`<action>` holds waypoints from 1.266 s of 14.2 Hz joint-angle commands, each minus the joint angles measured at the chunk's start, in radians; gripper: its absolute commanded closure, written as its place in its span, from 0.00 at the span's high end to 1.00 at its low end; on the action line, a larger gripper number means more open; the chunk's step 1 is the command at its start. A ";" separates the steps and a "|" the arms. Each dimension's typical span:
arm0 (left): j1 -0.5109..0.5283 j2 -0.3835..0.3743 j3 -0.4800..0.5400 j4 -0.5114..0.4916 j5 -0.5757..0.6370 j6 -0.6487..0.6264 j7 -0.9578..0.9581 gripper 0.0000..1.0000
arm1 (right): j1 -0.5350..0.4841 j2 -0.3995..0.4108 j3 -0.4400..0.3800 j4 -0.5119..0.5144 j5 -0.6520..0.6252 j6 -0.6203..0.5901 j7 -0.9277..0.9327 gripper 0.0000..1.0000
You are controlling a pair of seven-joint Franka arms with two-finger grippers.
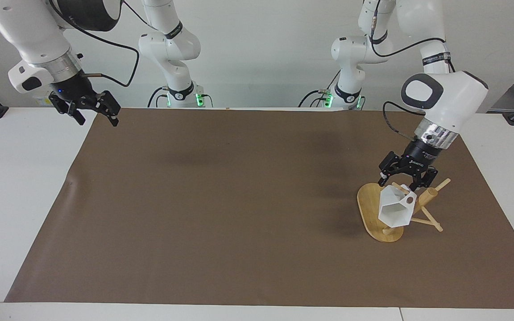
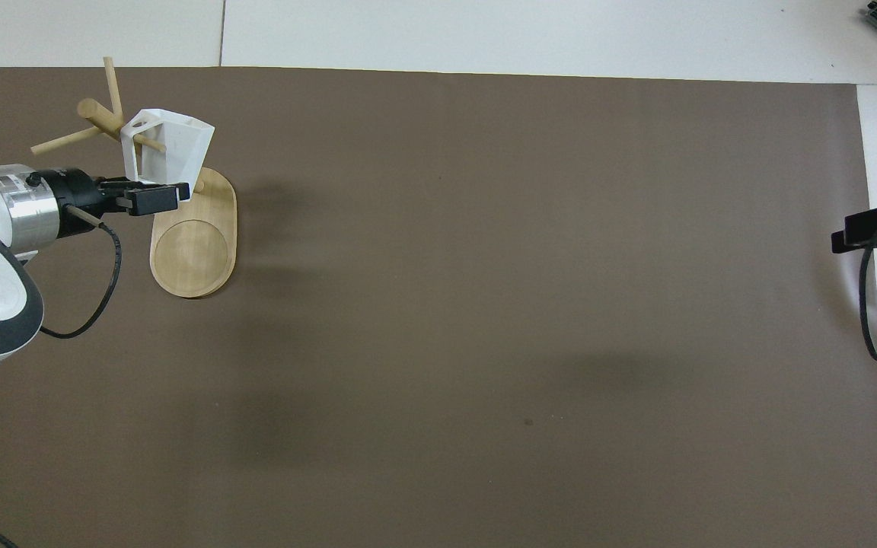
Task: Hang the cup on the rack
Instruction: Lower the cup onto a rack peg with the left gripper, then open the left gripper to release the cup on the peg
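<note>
The white faceted cup [image 1: 395,213] hangs tilted on a thin peg of the bamboo rack [image 1: 371,207], with the peg through its handle hole and its mouth turned away from the robots. The cup also shows in the overhead view [image 2: 176,144], over the end of the rack's oval base [image 2: 193,245] that lies farther from the robots. My left gripper [image 1: 403,184] is open just above the cup, its fingers spread to either side and not holding it. It also shows in the overhead view [image 2: 154,196]. My right gripper [image 1: 97,118] is open and empty, held in the air.
The rack stands on a brown mat [image 1: 221,200] toward the left arm's end of the table. The rack's post [image 2: 97,113] and bare pegs stick out beside the cup. My right gripper [image 2: 865,232] waits over the mat's edge at the right arm's end.
</note>
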 commanded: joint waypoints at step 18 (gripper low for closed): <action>0.048 -0.144 -0.005 0.167 0.275 -0.561 1.025 1.00 | -0.002 -0.016 -0.015 -0.045 -0.044 0.099 -0.016 1.00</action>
